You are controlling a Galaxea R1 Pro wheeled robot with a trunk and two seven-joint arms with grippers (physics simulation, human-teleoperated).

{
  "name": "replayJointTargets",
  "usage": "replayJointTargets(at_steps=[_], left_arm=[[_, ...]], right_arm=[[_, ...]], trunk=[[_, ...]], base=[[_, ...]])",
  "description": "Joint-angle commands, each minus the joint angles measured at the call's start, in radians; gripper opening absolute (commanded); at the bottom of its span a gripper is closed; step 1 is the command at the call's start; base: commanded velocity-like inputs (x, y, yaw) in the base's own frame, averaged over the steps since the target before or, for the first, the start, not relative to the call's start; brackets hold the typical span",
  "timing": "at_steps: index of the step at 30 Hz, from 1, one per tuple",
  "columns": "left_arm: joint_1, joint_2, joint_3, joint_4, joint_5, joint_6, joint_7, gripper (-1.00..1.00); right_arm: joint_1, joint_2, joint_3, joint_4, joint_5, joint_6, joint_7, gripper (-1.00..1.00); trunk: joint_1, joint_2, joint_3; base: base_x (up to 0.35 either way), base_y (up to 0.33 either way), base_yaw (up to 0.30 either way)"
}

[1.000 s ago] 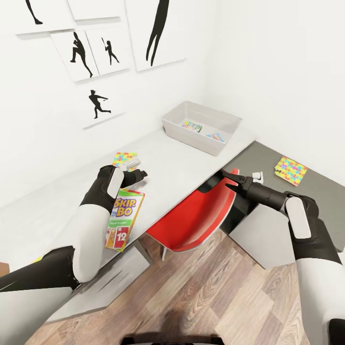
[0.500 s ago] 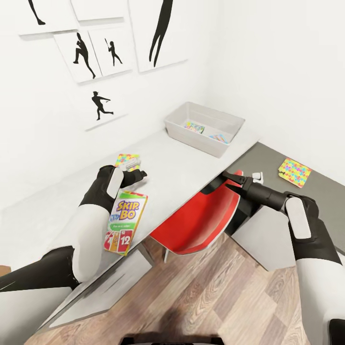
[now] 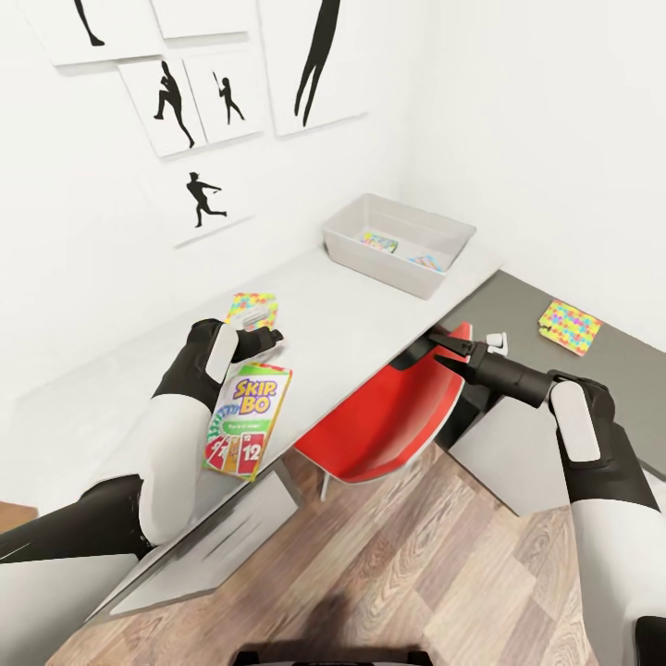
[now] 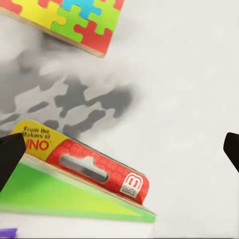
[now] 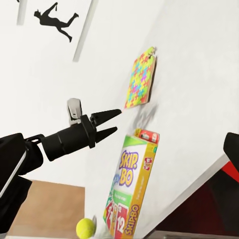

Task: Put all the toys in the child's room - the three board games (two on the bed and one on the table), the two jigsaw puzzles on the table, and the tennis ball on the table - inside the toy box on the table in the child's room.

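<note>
The left end effector [image 3: 266,337] hovered over the white table [image 3: 370,314], its fingers spread apart and holding nothing, just beyond the far end of the Skip-Bo board game [image 3: 242,422], which lay flat near the table's near edge. A jigsaw puzzle [image 3: 251,306] lay just beyond it. The toy box [image 3: 400,242] stood at the table's far right. The right end effector [image 3: 442,344] hung above the red chair [image 3: 388,421], its state indeterminate. A tennis ball [image 5: 85,228] lay beside the game.
</note>
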Motion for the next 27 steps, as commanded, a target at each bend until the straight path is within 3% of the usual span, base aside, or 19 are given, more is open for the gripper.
replayJointTargets(at_steps=[1,27], left_arm=[[-0.001,-0.001,0.004,-0.001,0.011,0.004,0.008,1.0],[-0.001,0.002,0.007,-0.005,0.007,0.003,0.029,1.0]], right_arm=[[-0.001,0.0,-0.001,0.0,0.005,0.005,0.007,1.0],[-0.001,0.0,-0.001,0.0,0.006,0.005,0.005,1.0]], trunk=[[0.0,-0.002,-0.002],[0.0,-0.002,-0.002]], base=[[-0.038,0.022,0.0],[-0.003,0.002,0.0]])
